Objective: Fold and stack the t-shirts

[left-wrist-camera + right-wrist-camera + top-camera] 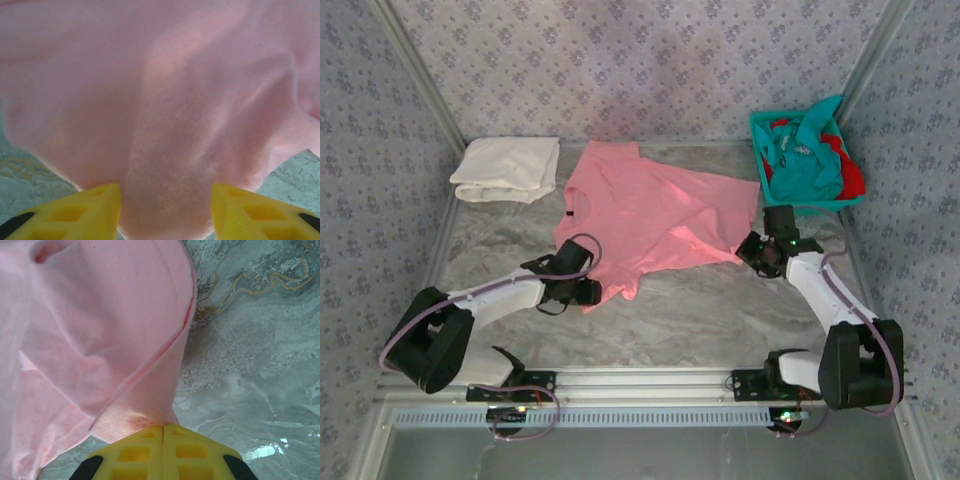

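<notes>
- The salmon pink t-shirt [100, 340] is seen rumpled across the left, a seamed edge running down to the bottom centre.
- That edge is pinched between the closed yellow fingers of the right gripper [163, 432].
- The marbled grey table [260, 365] is seen on the right.

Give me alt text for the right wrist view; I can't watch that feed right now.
The right hand, its yellow fingers closed together at the bottom edge, pinches an edge of the salmon pink t-shirt. The shirt lies in soft folds across the left and centre, with grey marbled table on the right.
</notes>
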Action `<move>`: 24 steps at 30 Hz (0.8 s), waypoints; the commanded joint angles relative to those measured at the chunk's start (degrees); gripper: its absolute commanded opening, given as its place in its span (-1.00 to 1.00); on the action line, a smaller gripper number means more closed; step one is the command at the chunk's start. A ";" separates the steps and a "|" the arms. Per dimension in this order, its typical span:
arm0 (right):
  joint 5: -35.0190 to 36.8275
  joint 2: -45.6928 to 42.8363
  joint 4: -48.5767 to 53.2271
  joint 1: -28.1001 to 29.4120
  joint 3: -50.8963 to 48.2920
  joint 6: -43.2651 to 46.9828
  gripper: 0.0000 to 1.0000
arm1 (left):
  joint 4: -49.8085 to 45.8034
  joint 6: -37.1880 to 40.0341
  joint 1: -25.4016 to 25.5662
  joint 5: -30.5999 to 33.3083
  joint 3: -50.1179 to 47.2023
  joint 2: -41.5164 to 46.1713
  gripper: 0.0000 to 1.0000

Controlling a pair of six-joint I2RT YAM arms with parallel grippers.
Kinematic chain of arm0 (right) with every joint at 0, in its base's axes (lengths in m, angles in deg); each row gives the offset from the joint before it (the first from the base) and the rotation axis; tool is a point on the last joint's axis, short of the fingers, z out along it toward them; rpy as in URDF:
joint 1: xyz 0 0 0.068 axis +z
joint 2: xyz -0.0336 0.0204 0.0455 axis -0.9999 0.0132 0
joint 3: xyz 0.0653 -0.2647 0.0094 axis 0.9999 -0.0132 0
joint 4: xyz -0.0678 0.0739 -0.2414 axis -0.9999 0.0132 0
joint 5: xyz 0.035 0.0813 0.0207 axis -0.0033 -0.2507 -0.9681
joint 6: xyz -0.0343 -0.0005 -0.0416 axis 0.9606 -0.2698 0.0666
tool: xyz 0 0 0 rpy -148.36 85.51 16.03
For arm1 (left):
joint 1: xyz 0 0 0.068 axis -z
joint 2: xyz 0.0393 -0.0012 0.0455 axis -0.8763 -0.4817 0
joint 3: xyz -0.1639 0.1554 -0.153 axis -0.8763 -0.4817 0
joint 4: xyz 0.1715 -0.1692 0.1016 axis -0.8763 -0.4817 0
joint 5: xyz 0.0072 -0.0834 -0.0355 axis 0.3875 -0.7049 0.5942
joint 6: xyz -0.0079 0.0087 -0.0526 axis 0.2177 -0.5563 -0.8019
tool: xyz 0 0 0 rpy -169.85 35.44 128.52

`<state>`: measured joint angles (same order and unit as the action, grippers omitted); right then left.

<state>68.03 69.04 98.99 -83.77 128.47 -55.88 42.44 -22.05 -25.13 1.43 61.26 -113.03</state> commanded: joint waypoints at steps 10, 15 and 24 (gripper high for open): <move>0.20 -0.53 -2.13 -2.01 -1.09 0.76 -1.00 | -0.65 -7.70 5.06 3.00 -2.69 -1.19 -0.50; -0.86 -2.90 0.21 -2.75 -0.68 2.43 -1.00 | -9.85 -8.60 4.91 12.03 -1.00 4.90 -1.00; -2.24 -7.39 5.77 -3.91 -0.26 3.00 -1.00 | -21.79 -5.11 -4.88 13.12 0.46 25.47 -1.00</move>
<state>66.41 63.21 101.06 -87.16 127.79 -54.00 28.08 -29.00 -28.32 13.19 60.13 -90.87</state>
